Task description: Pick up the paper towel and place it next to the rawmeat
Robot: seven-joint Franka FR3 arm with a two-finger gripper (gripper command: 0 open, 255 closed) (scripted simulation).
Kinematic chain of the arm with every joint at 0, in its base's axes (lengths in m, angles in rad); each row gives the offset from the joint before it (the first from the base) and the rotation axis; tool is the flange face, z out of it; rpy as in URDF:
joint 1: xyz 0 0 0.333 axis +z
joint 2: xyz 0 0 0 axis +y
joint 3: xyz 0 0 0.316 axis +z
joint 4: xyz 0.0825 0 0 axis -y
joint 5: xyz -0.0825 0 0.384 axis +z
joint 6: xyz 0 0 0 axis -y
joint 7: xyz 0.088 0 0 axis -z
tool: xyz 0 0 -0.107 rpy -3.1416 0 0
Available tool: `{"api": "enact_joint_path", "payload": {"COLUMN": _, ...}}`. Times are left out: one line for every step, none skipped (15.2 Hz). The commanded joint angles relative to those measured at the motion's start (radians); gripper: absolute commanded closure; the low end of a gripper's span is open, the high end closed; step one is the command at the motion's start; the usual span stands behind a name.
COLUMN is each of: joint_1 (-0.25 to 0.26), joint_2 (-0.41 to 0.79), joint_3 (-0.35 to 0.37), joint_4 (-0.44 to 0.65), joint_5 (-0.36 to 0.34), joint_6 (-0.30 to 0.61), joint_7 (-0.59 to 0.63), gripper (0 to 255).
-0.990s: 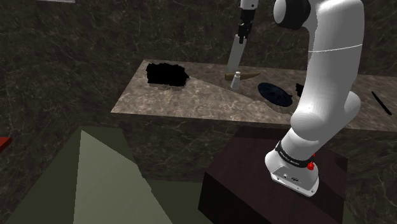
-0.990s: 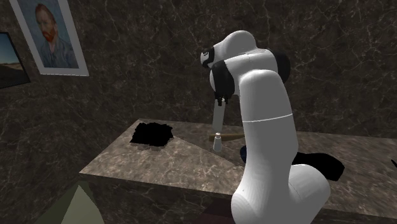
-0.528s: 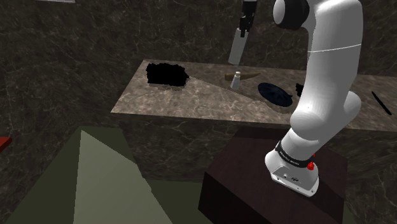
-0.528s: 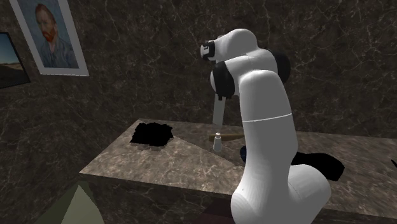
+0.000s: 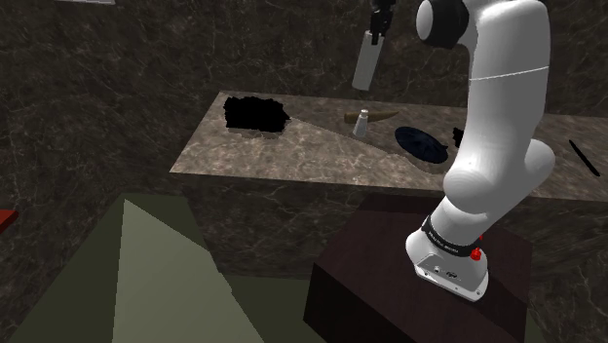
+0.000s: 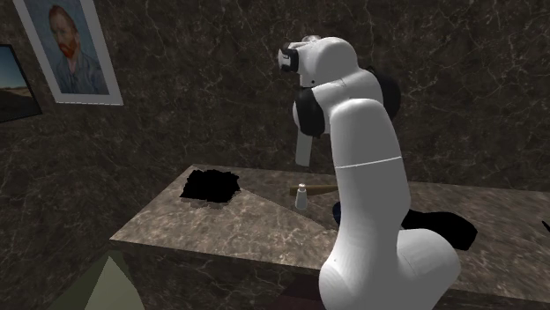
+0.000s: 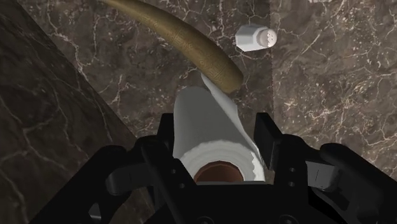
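My gripper is shut on a white paper towel roll and holds it in the air, well above the stone counter. In the wrist view the roll sits clasped between both black fingers, its brown core facing the camera and a loose sheet hanging down. Under it on the counter lie a long brown curved object and a small white shaker. In the shoulder view the same shaker stands by the brown object. The second exterior view has the roll beside the arm.
A ragged black patch lies on the counter toward the shoulder view's left. A dark blue plate and a black lump sit near the arm, a thin black stick farther right. The dark stand is at lower right.
The gripper has risen with the paper towel roll, carrying it from just above the shaker to high over the counter. Nothing else has moved.
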Motion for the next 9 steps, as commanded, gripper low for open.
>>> {"api": "enact_joint_path", "payload": {"joint_1": -0.008, "joint_2": 0.011, "joint_3": 0.001, "joint_4": 0.047, "joint_5": 0.005, "joint_6": -0.036, "joint_7": 0.002, "gripper": 255}}
{"api": "enact_joint_path", "payload": {"joint_1": -0.015, "joint_2": 0.020, "joint_3": 0.002, "joint_4": 0.075, "joint_5": 0.008, "joint_6": -0.055, "joint_7": 0.002, "gripper": 255}}
{"api": "enact_joint_path", "payload": {"joint_1": -0.022, "joint_2": 0.030, "joint_3": 0.003, "joint_4": 0.106, "joint_5": 0.012, "joint_6": -0.075, "joint_7": 0.002, "gripper": 255}}
{"api": "enact_joint_path", "payload": {"joint_1": -0.030, "joint_2": 0.041, "joint_3": 0.004, "joint_4": 0.138, "joint_5": 0.016, "joint_6": -0.097, "joint_7": 0.003, "gripper": 255}}
{"api": "enact_joint_path", "payload": {"joint_1": -0.039, "joint_2": 0.053, "joint_3": 0.006, "joint_4": 0.174, "joint_5": 0.021, "joint_6": -0.119, "joint_7": 0.003, "gripper": 255}}
{"api": "enact_joint_path", "payload": {"joint_1": -0.041, "joint_2": 0.055, "joint_3": 0.006, "joint_4": 0.180, "joint_5": 0.022, "joint_6": -0.123, "joint_7": 0.003, "gripper": 255}}
{"api": "enact_joint_path", "payload": {"joint_1": -0.021, "joint_2": -0.004, "joint_3": -0.005, "joint_4": 0.088, "joint_5": 0.001, "joint_6": -0.091, "joint_7": -0.009, "gripper": 255}}
{"api": "enact_joint_path", "payload": {"joint_1": -0.005, "joint_2": -0.056, "joint_3": -0.015, "joint_4": 0.012, "joint_5": -0.019, "joint_6": -0.065, "joint_7": -0.020, "gripper": 255}}
{"api": "enact_joint_path", "payload": {"joint_1": 0.008, "joint_2": -0.104, "joint_3": -0.023, "joint_4": -0.055, "joint_5": -0.038, "joint_6": -0.045, "joint_7": -0.029, "gripper": 255}}
